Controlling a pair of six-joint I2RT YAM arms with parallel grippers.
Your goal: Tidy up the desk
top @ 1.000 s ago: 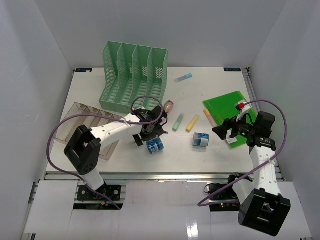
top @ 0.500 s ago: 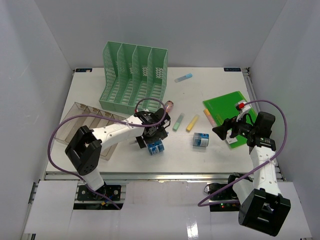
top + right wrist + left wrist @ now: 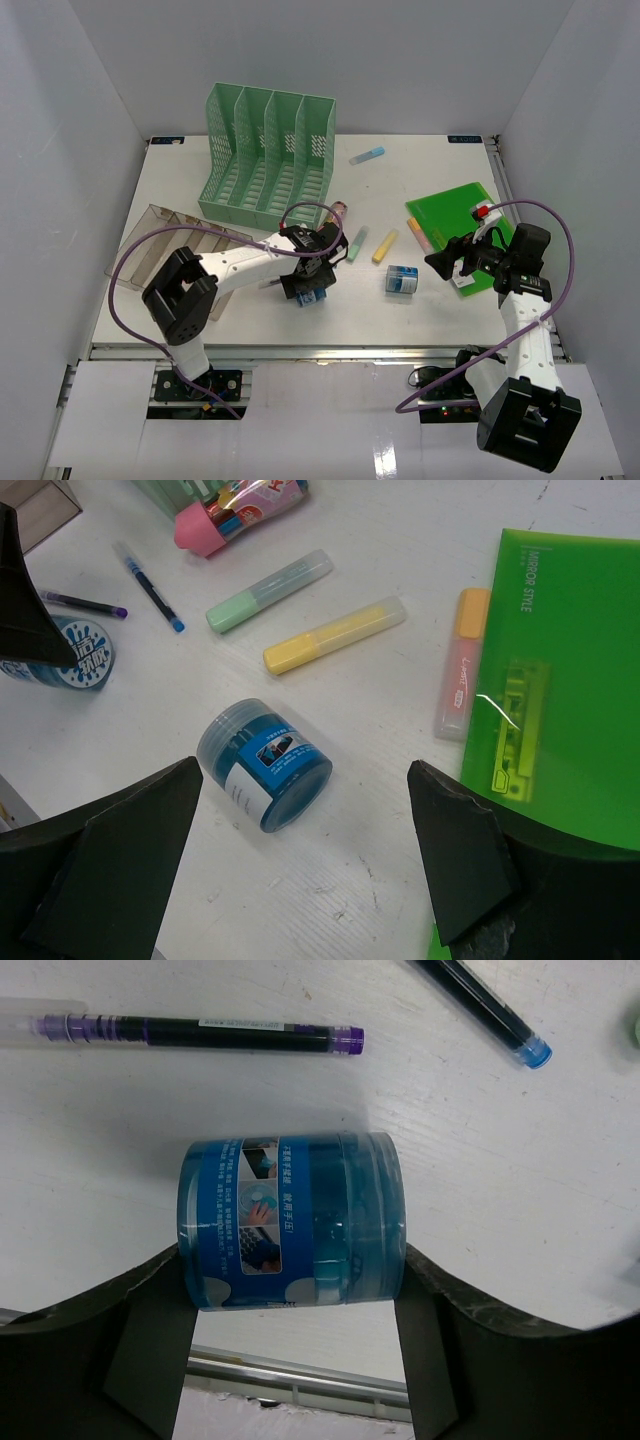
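On the white desk (image 3: 420,190), a blue jar (image 3: 290,1222) lies on its side near the front rail. My left gripper (image 3: 290,1260) is shut on the blue jar, one finger against each flat end; from above, the left gripper (image 3: 308,288) covers most of that jar. A second blue jar (image 3: 402,279) lies on its side right of centre. My right gripper (image 3: 445,258) hangs open above the desk beside the green folder (image 3: 462,225). In the right wrist view the second jar (image 3: 265,765) shows below and between the wide-apart fingers of the right gripper (image 3: 305,770).
A mint-green file rack (image 3: 268,155) stands at the back left, a clear tray (image 3: 165,250) at the left. Green (image 3: 356,244), yellow (image 3: 385,246), blue (image 3: 367,155) and orange (image 3: 460,665) highlighters lie loose. A pink pen pack (image 3: 338,212) and two thin pens (image 3: 200,1030) lie near the held jar.
My left gripper has shifted slightly right and lower over the jar, and its fingers have come in against the jar's ends. The right arm has not moved.
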